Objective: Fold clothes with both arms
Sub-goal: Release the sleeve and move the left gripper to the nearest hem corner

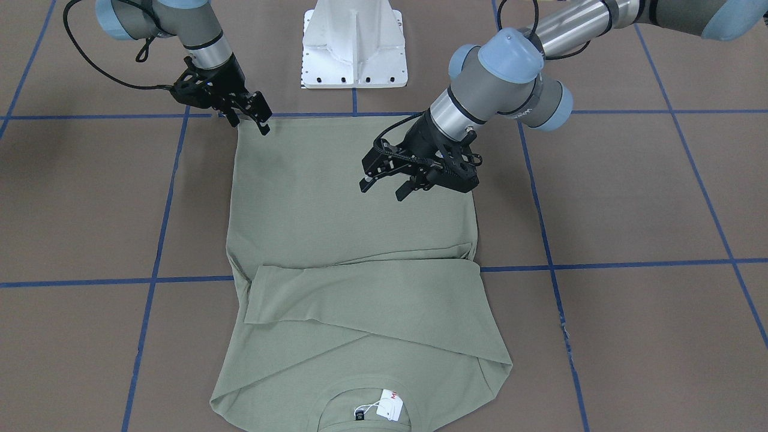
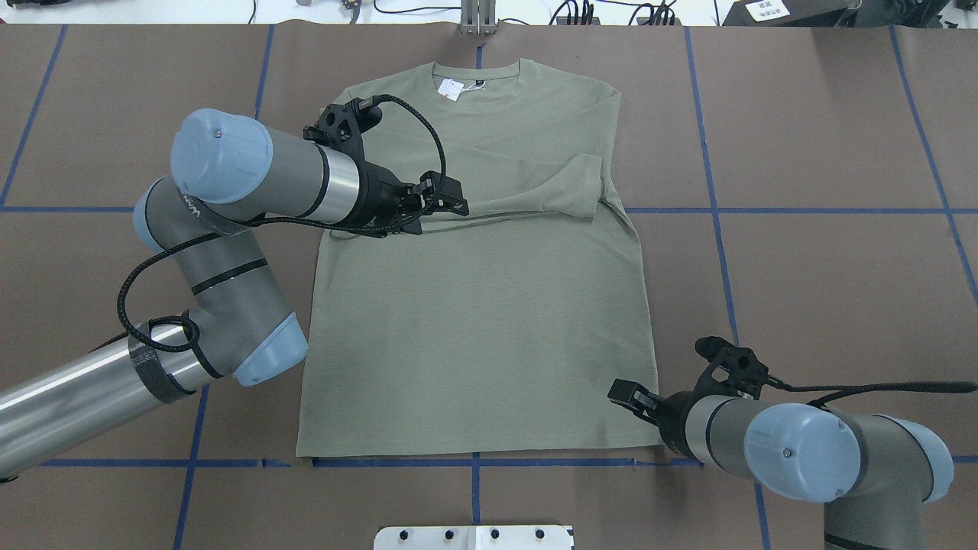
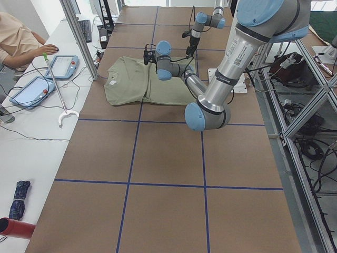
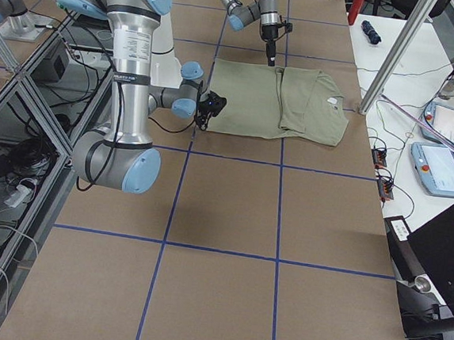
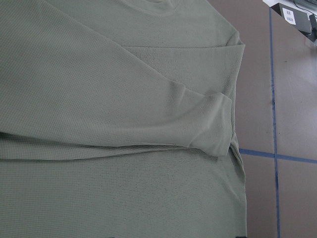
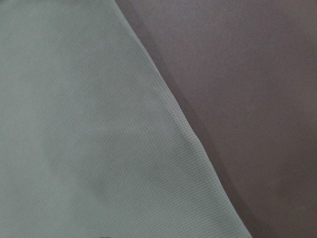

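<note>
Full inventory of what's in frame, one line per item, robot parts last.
long-sleeved shirt: 1, sage green, flat on table, sleeves folded across chest
hang tag: 1, white, at shirt collar
table: 1, brown with blue tape grid
pedestal base: 1, white, between the arms
teach pendants: 2, blue-grey, beside the table
operator: 1, beige top, beside the table
left arm: 1, silver-grey, reaching over shirt
right arm: 1, silver-grey, by hem
left gripper: 1, black, open, over shirt body
right gripper: 1, black, at hem corner, open
</note>
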